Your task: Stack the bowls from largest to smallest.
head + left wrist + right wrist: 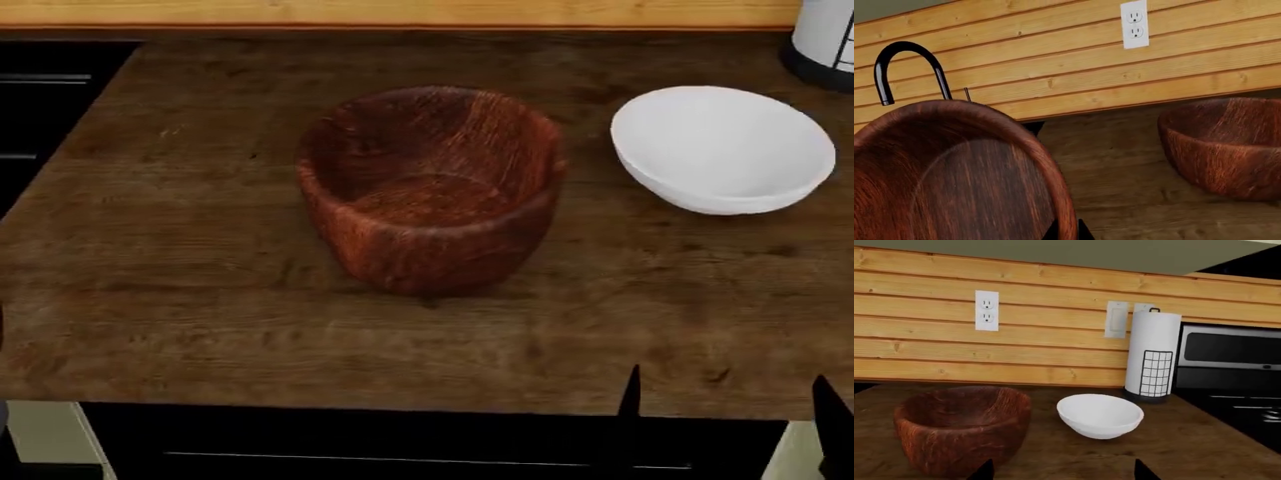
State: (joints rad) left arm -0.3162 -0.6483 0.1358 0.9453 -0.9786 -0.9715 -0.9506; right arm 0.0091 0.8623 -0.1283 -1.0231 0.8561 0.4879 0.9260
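Big bowl: the large reddish-brown grained wooden bowl [954, 175] fills the near part of the left wrist view and sits tilted, right up close to the camera
Left gripper: the left gripper [1067, 232] shows only as two small black tips, close together at this bowl's rim, pinching it
Right gripper: the right gripper [1062, 472] has its two black tips spread wide apart with nothing between them, low at the near edge of the counter
Deep bowl: the smaller, deeper reddish-brown wooden bowl [427, 190] stands upright in the middle of the counter
White bowl: the smallest bowl, plain white, stands near the deep one, on its right, not touching it
In the way: nothing lies between the right gripper and these two bowls
Other things: a white cylinder with black grid lines and a black base [1154, 355] stands at the back by the wall, behind the white bowl
Surface: a dark brown wooden counter top [160, 250] with scuffed grain
Room: a wall of light wooden planks [921, 350] with a white power socket [987, 310] and a pale switch plate [1116, 319]; a black oven-like box [1227, 357] is off to the right
Only in the left wrist view: the big bowl and a black curved tap [907, 70]
Only in the head view: the counter seen from above; neither the big bowl nor the left gripper shows there
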